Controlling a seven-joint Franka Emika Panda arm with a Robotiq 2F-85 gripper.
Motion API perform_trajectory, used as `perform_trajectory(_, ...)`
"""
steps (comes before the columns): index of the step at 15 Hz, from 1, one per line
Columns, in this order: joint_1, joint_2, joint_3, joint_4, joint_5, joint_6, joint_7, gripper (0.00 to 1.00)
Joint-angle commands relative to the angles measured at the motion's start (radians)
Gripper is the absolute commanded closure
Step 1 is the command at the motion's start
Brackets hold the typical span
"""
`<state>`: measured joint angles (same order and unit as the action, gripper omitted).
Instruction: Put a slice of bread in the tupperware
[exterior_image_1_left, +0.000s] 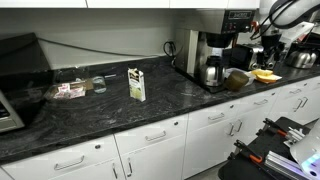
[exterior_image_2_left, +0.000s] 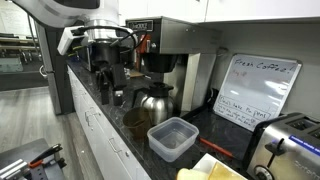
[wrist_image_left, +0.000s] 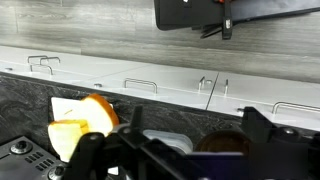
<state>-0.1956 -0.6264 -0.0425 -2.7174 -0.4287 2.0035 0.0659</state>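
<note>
Yellowish-tan slices of bread (exterior_image_2_left: 215, 170) lie on the dark counter beside a toaster; they also show in an exterior view (exterior_image_1_left: 265, 75) and at the left of the wrist view (wrist_image_left: 68, 132). The clear, empty tupperware (exterior_image_2_left: 172, 138) stands between them and a round dark brown cup (exterior_image_2_left: 135, 120). My gripper (exterior_image_2_left: 108, 82) hangs open above the counter near the coffee machine, holding nothing. In the wrist view the gripper (wrist_image_left: 197, 125) is wide apart, with the tupperware (wrist_image_left: 165, 143) and the brown cup (wrist_image_left: 225, 148) below it.
A coffee machine (exterior_image_2_left: 165, 65) and steel carafe (exterior_image_2_left: 155, 100) stand close behind the gripper. A toaster (exterior_image_2_left: 285, 145) and whiteboard (exterior_image_2_left: 255, 90) are at the counter's end. A small carton (exterior_image_1_left: 136, 84) and a bag (exterior_image_1_left: 75, 88) sit far along the counter.
</note>
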Motion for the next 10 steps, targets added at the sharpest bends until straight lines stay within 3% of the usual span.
perform_trajectory(1,-0.042,0.006,0.004,-0.001,-0.079,0.014,0.053,0.0)
perform_trajectory(6,-0.19,0.054,-0.042,0.001,-0.366,0.065,0.278,0.0)
perform_trajectory(10,-0.223,0.175,-0.097,0.042,-0.497,0.075,0.477,0.0)
